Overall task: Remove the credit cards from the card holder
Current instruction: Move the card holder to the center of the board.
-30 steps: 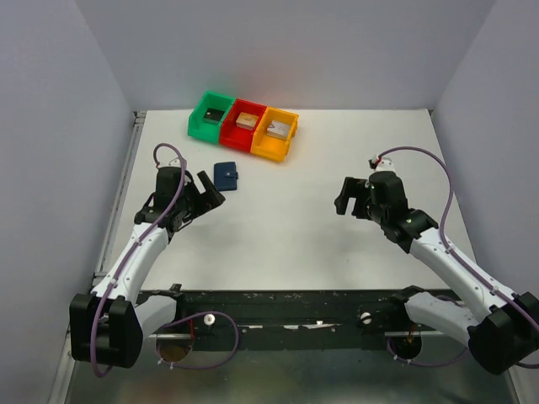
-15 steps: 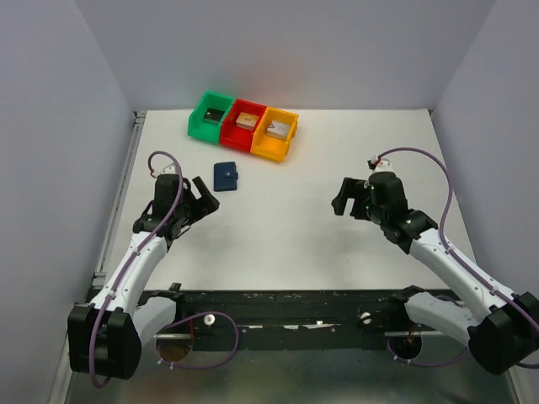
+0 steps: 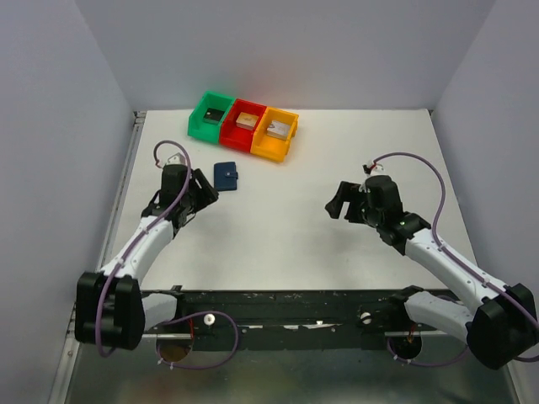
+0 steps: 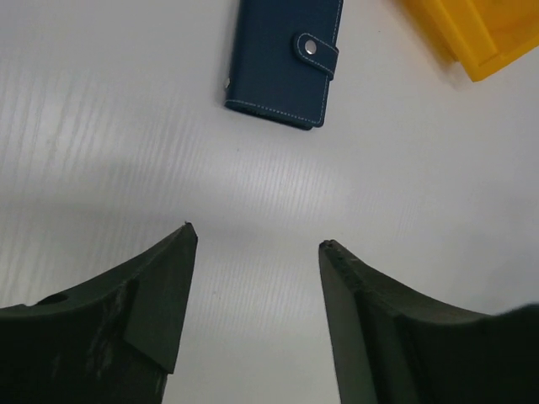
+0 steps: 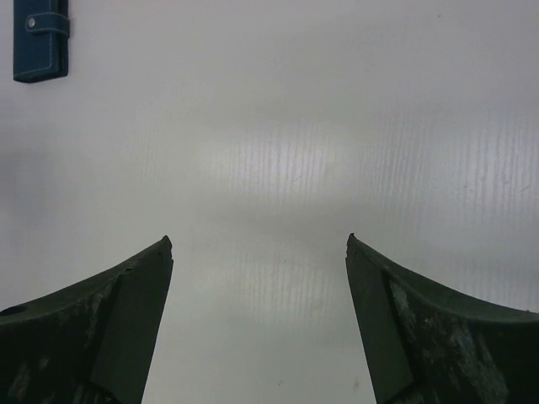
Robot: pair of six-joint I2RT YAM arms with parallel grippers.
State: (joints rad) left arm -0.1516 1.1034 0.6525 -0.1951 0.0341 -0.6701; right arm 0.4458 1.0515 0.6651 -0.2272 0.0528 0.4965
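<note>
The card holder (image 3: 225, 176) is a small navy wallet lying shut on the white table, its snap strap fastened (image 4: 284, 61); it also shows at the top left of the right wrist view (image 5: 40, 39). The credit cards are hidden from view. My left gripper (image 3: 205, 193) hovers just left of and nearer than the wallet, jaws open and empty (image 4: 257, 237). Further right, my right gripper (image 3: 338, 202) stands open over bare table, nothing between its fingers (image 5: 257, 241).
Green (image 3: 210, 115), red (image 3: 244, 124) and orange (image 3: 275, 132) bins stand in a row behind the wallet, each with a small block inside. A corner of the orange bin (image 4: 472, 38) shows in the left wrist view. Grey walls enclose the table.
My left gripper has drawn back and then swung toward the wallet, its jaws narrowing a little. My right gripper has shifted slightly left.
</note>
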